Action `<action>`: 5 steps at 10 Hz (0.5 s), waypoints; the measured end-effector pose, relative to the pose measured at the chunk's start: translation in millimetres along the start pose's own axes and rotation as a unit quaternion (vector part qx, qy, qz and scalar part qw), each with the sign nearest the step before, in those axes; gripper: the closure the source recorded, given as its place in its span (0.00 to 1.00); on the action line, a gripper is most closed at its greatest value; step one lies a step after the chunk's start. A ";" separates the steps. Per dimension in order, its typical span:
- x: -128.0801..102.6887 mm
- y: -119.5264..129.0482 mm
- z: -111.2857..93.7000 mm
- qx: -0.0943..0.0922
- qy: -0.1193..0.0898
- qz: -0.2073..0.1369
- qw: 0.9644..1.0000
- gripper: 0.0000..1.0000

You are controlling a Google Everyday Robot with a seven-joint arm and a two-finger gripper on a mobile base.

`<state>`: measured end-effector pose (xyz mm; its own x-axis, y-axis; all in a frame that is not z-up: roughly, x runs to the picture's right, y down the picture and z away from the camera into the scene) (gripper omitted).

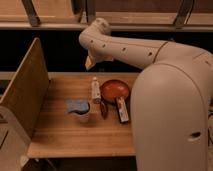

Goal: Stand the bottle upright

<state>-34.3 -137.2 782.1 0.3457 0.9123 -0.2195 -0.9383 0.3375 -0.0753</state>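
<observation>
The job looks done, or very nearly done. The bottle (95, 90) seems to stand up on the wooden table (60, 137) with its thin top pointing up. From where I stand it is a little hard to be sure, because a bottle lying with its end toward me could look much the same. I think it is standing. If so, nothing big is left to do. The arm (130, 50) would only need to move away without bumping the bottle. The bottle is near the middle of the table, toward the back. It is just beside the red bowl (116, 91), on the bowl's left as I look at it, and may be touching the rim. The white cup (79, 110) with the blue-grey top is in front of the bottle and a bit to the left, close but apart. A flat bar (122, 110) lies in front of the bowl. A wooden wall (25, 95) stands along the left side of the table. The gripper (90, 61) hangs in the air over the back edge of the table. It is above the bottle and behind it, with a clear gap between them. It is not touching the bottle, and I see nothing in it. The gripper is spread.
</observation>
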 end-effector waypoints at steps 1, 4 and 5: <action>-0.4 1.8 0.2 0.000 0.000 -0.001 1.000 0.20; -2.0 7.2 -4.3 -0.005 -0.009 -0.004 1.000 0.20; -10.4 25.7 -9.7 -0.020 -0.028 -0.012 0.999 0.20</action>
<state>-62.0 -140.3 773.1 0.3662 0.9163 -0.1620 -0.9290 0.3501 -0.1196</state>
